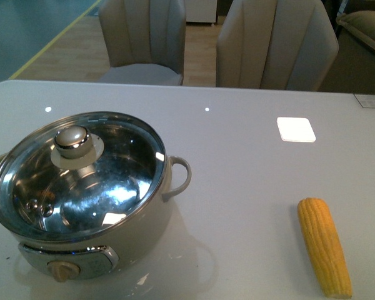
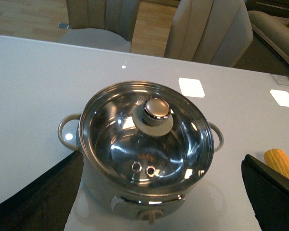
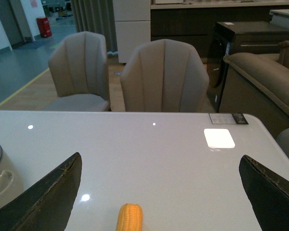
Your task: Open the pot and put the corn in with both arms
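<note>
Pot (image 1: pixel 151 228): is sitting on the desk (image 1: pixel 250 169) at the robot's left, with the lid (image 1: pixel 106 187) closing it; opening is not yet begun.
Corn (image 1: pixel 325 247): is lying flat on the desk at the robot's right, well apart from the pot.
Left claw (image 2: pixel 162 156): is hovering short of the pot, fingers (image 2: pixel 43 197) spread wide, gripping nothing.
Right claw (image 3: pixel 160 158): is hovering high and back from the cob, spread wide, gripping nothing.
Step in hand: judging by the layout, lid removal is coming first.
Procedure: centering the left claw over the lid knob (image 1: pixel 72 140), descending vertically, clamping under the knob's dome and lifting straight up is advised; tilting is risking a scrape against the rim.
Follow-on: aligning the right claw across the cob's middle is advised.
Count: one pot, one lid, one corn cob, two claws and two chairs (image 1: pixel 144 37) are showing.
</note>
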